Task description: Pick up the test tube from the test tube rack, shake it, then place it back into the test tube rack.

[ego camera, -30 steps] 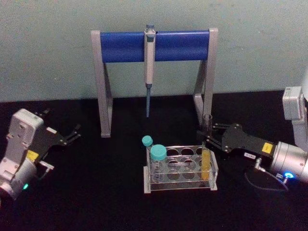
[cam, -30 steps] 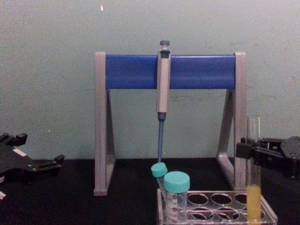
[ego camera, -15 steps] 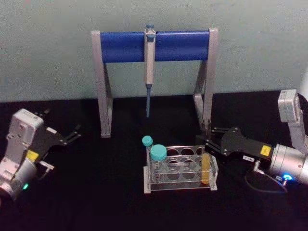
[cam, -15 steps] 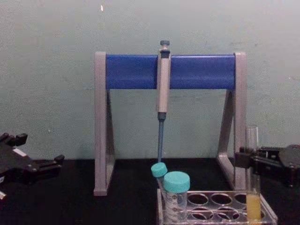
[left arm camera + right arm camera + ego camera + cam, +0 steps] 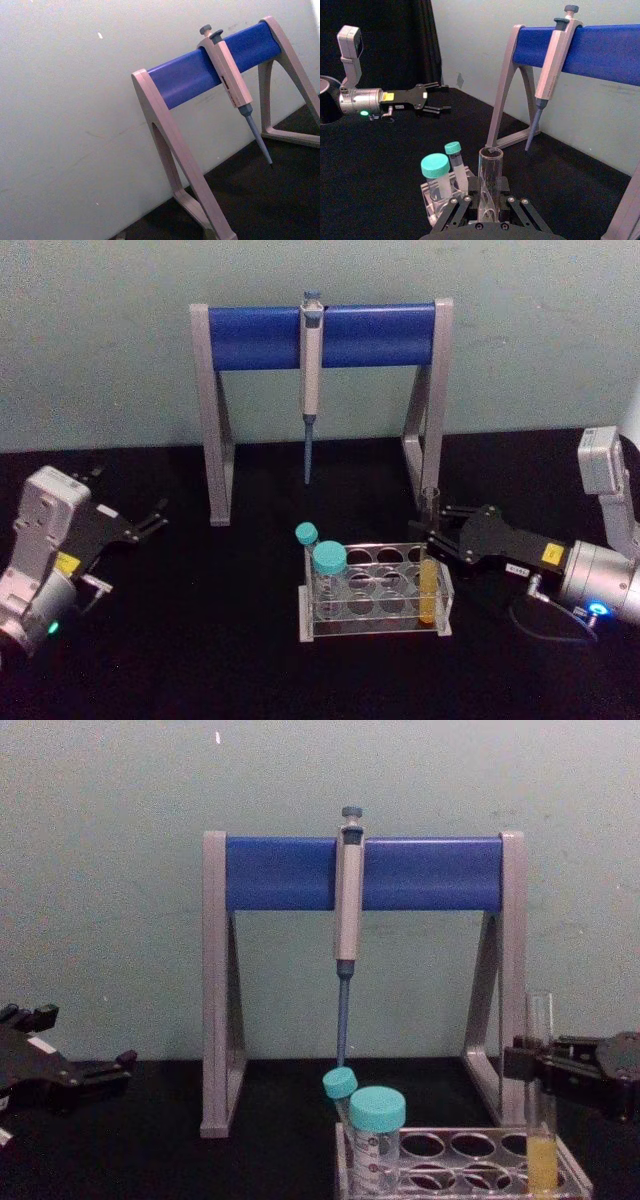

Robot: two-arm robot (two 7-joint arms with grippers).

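Since a second ago the long clear glass test tube [image 5: 429,562], with yellow-orange liquid in its lower part, has sunk deeper into the low clear plastic test tube rack [image 5: 375,590], and over the last half second it has barely changed height, so it looks seated in the front hole at the rack's right end. The right gripper [image 5: 436,536] reaches in from the right with its black fingers [image 5: 520,1059] pinching the tube's upper part, just under the open rim. The step in hand appears to be the release: the fingers should part evenly and the arm back straight away to the right, since any sideways drag on smooth, slender glass could tip the light plastic rack or slosh the liquid. Two shorter teal-capped tubes [image 5: 322,562] stand at the rack's left end, well apart from the grasp. Behind stands the grey-and-blue stand [image 5: 320,335] with a pale pipette [image 5: 310,360] hanging from its bar. The left gripper [image 5: 150,521] rests idle at far left, fingers spread.
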